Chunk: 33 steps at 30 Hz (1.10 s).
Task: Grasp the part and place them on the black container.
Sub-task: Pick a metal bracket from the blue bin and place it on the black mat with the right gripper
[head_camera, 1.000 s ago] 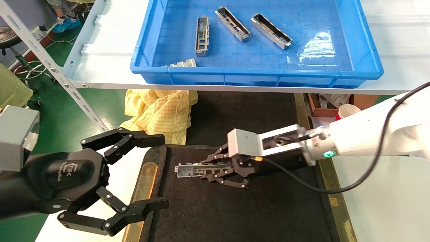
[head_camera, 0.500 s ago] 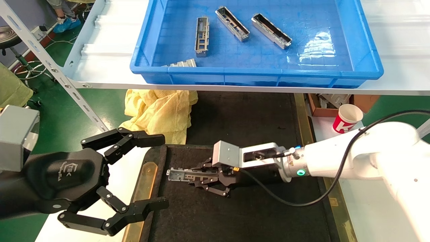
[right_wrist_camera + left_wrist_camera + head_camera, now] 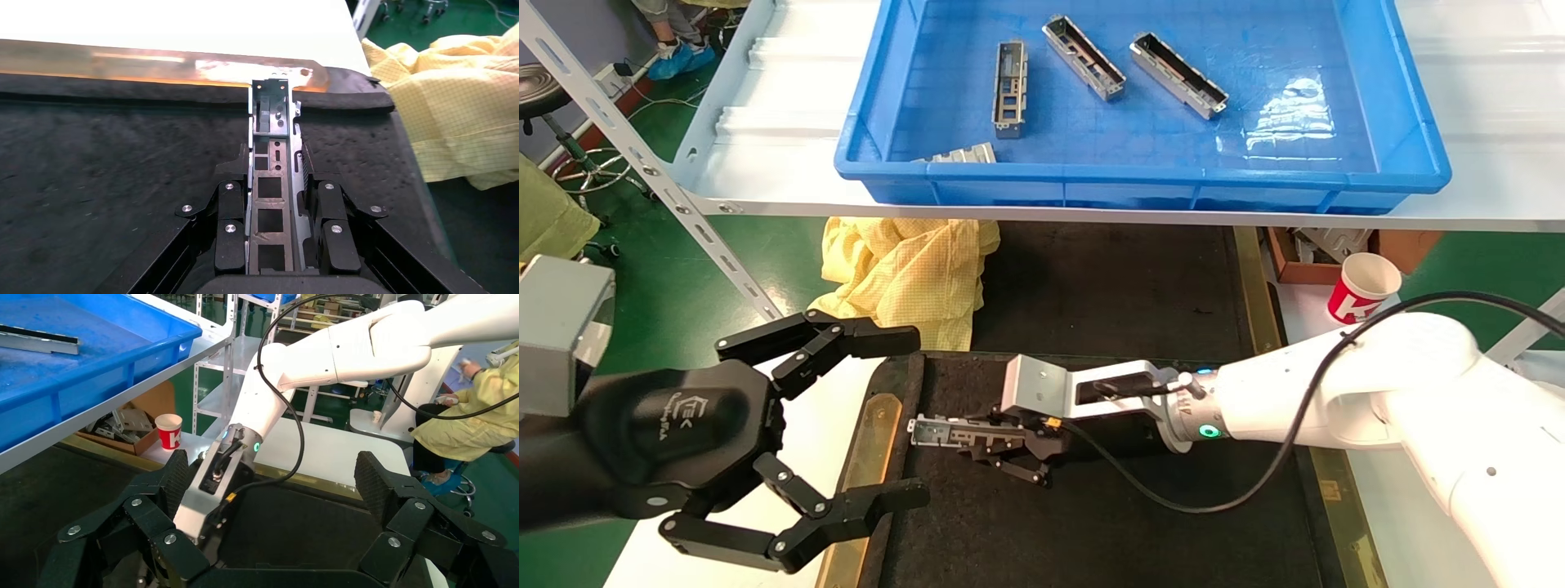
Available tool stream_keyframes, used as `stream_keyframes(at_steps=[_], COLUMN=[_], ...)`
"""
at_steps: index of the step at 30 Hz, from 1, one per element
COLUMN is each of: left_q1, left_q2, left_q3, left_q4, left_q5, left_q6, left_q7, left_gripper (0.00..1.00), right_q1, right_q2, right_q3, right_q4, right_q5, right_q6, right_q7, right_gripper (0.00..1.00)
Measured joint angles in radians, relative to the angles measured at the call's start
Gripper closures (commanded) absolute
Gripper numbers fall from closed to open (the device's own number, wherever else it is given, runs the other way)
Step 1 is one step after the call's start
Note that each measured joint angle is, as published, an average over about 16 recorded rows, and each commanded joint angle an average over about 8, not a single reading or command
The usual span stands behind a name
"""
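Right gripper [image 3: 1001,445] clamps the part [image 3: 952,431], a slim silver channel with rectangular cutouts, over the black container [image 3: 1140,523], lower centre; left gripper [image 3: 878,420] gapes apart.

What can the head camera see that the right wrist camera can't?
Of the two, only the head view shows the deep blue plastic crate with silver parts inside, the red-and-white paper cup, and the open, parked left claw. Only the right wrist view shows the rectangular cutouts of the slim silver-grey metal part close up between the right claw's fingers. Both show the right claw shut on that part, the flat black felt tray and the yellow cloth.
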<state>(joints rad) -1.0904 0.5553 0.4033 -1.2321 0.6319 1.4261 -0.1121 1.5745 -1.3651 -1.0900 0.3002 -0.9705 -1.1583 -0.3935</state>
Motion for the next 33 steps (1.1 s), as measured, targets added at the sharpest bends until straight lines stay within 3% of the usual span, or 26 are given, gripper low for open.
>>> stream_keyframes(at_steps=[11, 21, 22, 29, 30, 33], left_q1=[0.000, 0.000, 0.000, 0.000, 0.000, 0.000], left_q2=[0.000, 0.000, 0.000, 0.000, 0.000, 0.000], left_q3=[0.000, 0.000, 0.000, 0.000, 0.000, 0.000], left_q4=[0.000, 0.000, 0.000, 0.000, 0.000, 0.000], left_q5=[0.000, 0.000, 0.000, 0.000, 0.000, 0.000], left_q6=[0.000, 0.000, 0.000, 0.000, 0.000, 0.000], left_q7=[0.000, 0.000, 0.000, 0.000, 0.000, 0.000], left_gripper=[0.00, 0.00, 0.00, 0.00, 0.00, 0.00], right_q1=[-0.032, -0.038, -0.038, -0.036, -0.035, -0.034], right_q2=[-0.002, 0.001, 0.002, 0.003, 0.003, 0.003], right_q3=[-0.077, -0.144, -0.149, -0.177, -0.180, -0.187], right_q4=[0.137, 0.187, 0.187, 0.182, 0.181, 0.178], right_q5=[0.008, 0.028, 0.030, 0.052, 0.056, 0.069], right_q6=[0.204, 0.263, 0.264, 0.268, 0.268, 0.268], right_q7=[0.076, 0.113, 0.115, 0.120, 0.120, 0.120], right_gripper=[1.00, 0.99, 0.94, 0.07, 0.00, 0.00])
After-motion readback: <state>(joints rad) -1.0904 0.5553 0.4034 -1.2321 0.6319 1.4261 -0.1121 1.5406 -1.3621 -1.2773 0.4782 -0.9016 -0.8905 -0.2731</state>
